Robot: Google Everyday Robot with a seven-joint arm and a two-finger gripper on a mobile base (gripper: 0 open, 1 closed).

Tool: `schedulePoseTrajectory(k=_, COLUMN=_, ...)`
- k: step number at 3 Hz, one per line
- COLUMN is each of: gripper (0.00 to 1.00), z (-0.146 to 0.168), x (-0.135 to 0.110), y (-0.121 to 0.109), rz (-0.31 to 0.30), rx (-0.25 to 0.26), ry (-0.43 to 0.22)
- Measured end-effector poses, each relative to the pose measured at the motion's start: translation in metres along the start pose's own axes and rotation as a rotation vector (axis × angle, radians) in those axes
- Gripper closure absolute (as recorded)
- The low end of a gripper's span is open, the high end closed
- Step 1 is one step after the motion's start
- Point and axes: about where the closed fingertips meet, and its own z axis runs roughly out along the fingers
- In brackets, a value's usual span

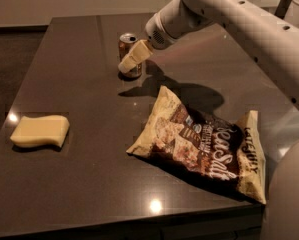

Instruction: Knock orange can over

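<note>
The orange can [126, 45] stands upright on the dark table [79, 104], toward the back middle; its silver top with the pull-tab shows. My gripper [131, 60] reaches in from the upper right on the white arm, and its cream-coloured tip lies across the can's right front side, covering part of the body. It is not yet touching the can.
A brown and cream chip bag [204, 141] lies flat at the front right. A yellow sponge [39, 130] lies at the front left. The table's front edge runs along the bottom; the floor lies to the left.
</note>
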Motion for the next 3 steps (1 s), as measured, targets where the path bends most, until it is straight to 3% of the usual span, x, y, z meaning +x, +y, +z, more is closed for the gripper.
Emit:
schedulePoseTrajectory(k=1, gripper=0.00, z=0.0076, x=-0.0053, y=-0.0004, rz=-0.008, rx=0.003, ry=-0.005)
schedulePoseTrajectory(k=2, gripper=0.16, z=0.0080, x=-0.0084, y=-0.0020, rz=-0.006, rx=0.001, ry=-0.017)
schedulePoseTrajectory(k=3, gripper=0.41, z=0.0045, x=-0.0094, y=-0.0011, rz=-0.005, rx=0.003, ry=-0.027)
